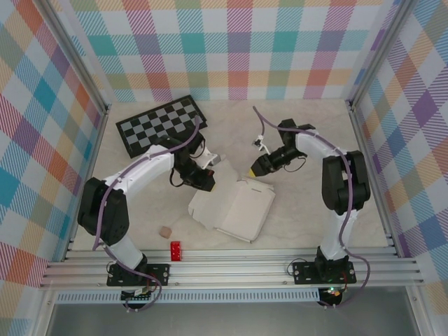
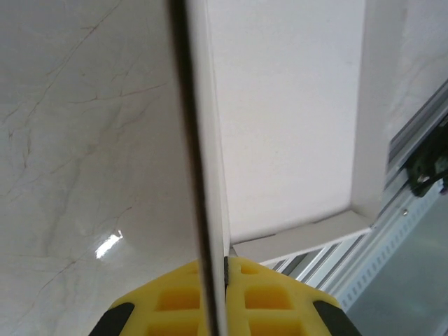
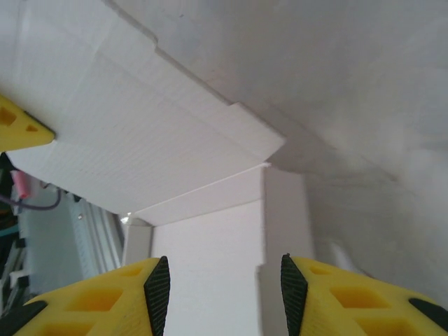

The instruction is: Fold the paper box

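White cardboard paper box (image 1: 241,208) lies partly folded mid-table (image 1: 315,210), btwn the two arms. Left claw (image 2: 225,269) is pinched tight on a thin flap edge. Right claw (image 3: 222,280) is approx half-wide, gripping nothing, at box's far flap.

Room right, clutter left
Bare marble bench (image 1: 308,206) lies right of the white cardboard box (image 1: 241,210); a black-and-grey checkerboard (image 1: 161,124) blocks the far-left corner.
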